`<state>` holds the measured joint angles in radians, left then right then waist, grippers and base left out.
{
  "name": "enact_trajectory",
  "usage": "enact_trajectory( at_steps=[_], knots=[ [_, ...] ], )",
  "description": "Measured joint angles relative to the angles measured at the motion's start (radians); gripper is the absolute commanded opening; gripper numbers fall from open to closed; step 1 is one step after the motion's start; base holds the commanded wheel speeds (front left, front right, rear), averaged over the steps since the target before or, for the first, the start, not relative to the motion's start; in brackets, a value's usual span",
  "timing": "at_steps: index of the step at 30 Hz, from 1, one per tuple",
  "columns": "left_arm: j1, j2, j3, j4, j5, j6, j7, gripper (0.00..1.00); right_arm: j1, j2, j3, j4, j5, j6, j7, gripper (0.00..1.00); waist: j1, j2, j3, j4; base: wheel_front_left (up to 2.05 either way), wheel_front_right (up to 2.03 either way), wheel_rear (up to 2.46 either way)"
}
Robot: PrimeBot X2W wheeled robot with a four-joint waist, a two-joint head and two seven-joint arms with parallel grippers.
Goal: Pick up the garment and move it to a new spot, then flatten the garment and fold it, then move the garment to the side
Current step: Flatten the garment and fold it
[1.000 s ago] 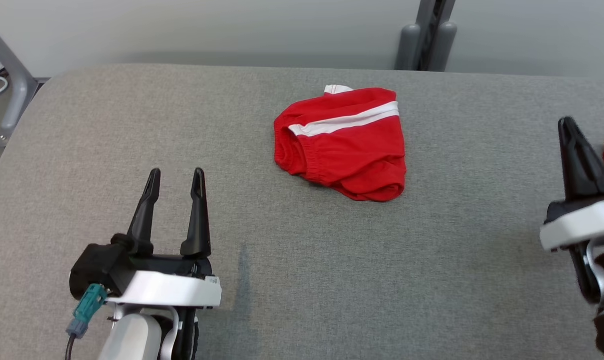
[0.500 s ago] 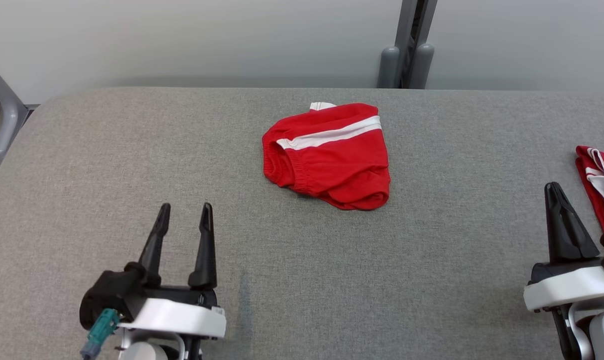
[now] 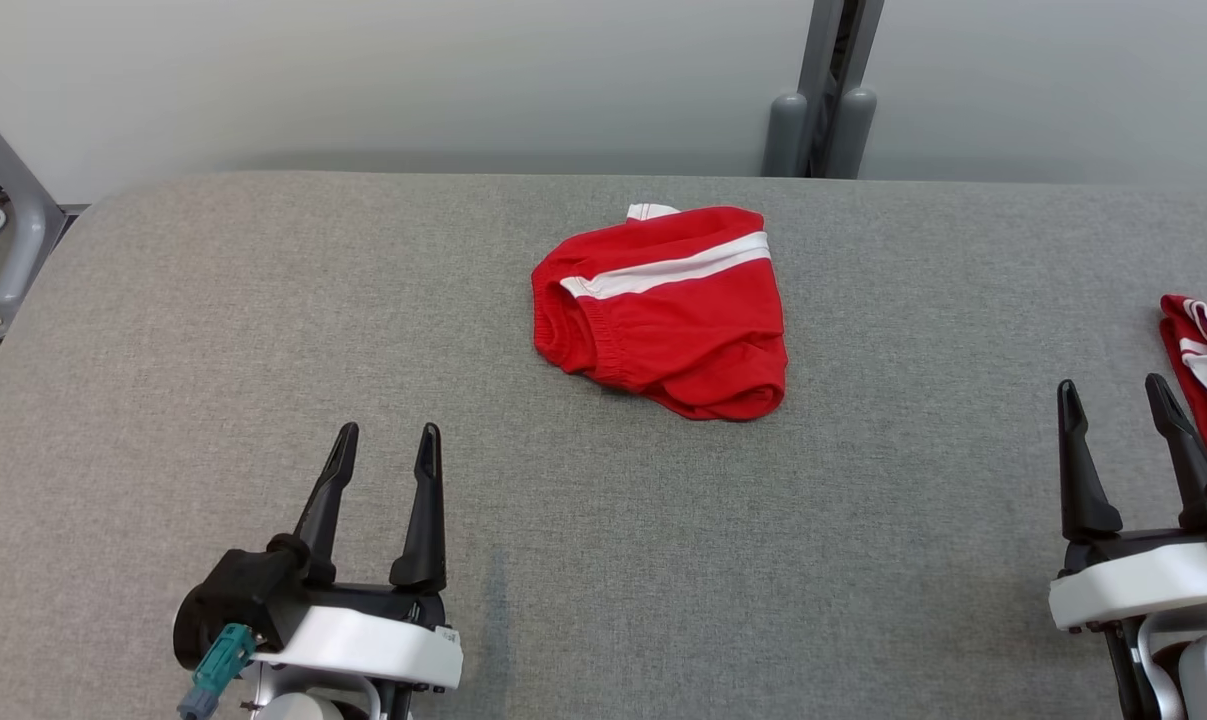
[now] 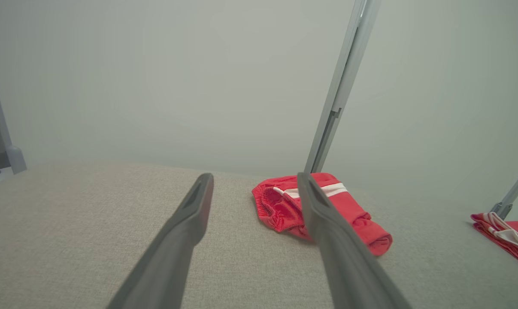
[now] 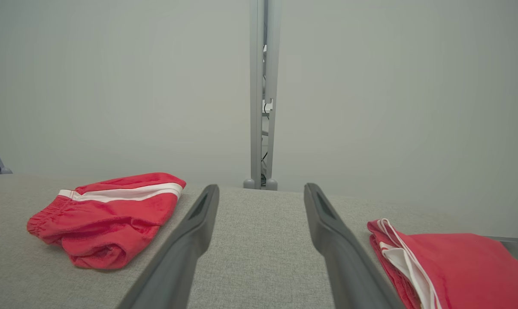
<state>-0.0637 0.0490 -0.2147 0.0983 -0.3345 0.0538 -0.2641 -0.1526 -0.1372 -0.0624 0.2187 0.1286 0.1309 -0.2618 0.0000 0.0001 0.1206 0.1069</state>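
Red striped shorts [image 3: 663, 305] noted bunched at 12 o'clock on grey table [image 3: 213, 300] | right gripper [image 3: 1111, 385] found parted, pinched shut a moment ago; folded red garment [image 3: 1203, 350] released at its 1 o'clock | left gripper [image 3: 388, 430] parted, empty | set-aside judged complete, shorts next.

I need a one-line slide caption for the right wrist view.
Open right gripper over the grey table, between crumpled red shorts and a folded red garment.

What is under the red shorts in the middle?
The red shorts lie bunched on the grey table. Whether anything sits beneath them cannot be seen; the cloth covers that patch.
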Motion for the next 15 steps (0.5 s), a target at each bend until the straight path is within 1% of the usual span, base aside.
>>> enact_trajectory(
  at_steps=[4,7,10,12,14,15],
  knots=[
    [0.0,0.0,-0.007,-0.001,0.0,0.0,0.0,1.0,0.005,-0.002,0.002,0.014,0.007,0.0,0.0,1.0,0.0,0.0,0.004,0.008,0.0,0.0,0.0],
    [-0.003,0.0,-0.019,-0.003,0.0,-0.001,0.0,1.0,0.004,-0.019,0.031,0.036,0.031,0.0,0.0,1.0,0.0,0.0,0.014,0.02,0.0,0.0,0.0],
    [-0.012,0.0,-0.032,-0.006,0.0,-0.004,0.0,1.0,-0.028,-0.035,0.094,0.085,0.125,0.0,0.032,1.0,0.0,0.0,0.032,0.034,0.0,0.0,0.0],
    [-0.023,0.0,-0.043,-0.006,0.0,-0.004,0.0,1.0,-0.071,-0.053,0.131,0.106,0.228,0.0,0.084,1.0,0.0,0.0,0.047,0.046,0.0,0.0,0.0],
    [-0.031,0.0,-0.054,-0.006,0.0,-0.006,0.0,1.0,-0.125,-0.089,0.172,0.123,0.32,0.0,0.148,1.0,0.0,0.0,0.064,0.06,0.0,0.0,0.0],
    [-0.031,0.0,-0.054,-0.006,0.0,-0.006,0.0,1.0,-0.125,-0.089,0.172,0.123,0.32,0.0,0.148,1.0,0.0,0.0,0.064,0.06,0.0,0.0,0.0]
  ],
)
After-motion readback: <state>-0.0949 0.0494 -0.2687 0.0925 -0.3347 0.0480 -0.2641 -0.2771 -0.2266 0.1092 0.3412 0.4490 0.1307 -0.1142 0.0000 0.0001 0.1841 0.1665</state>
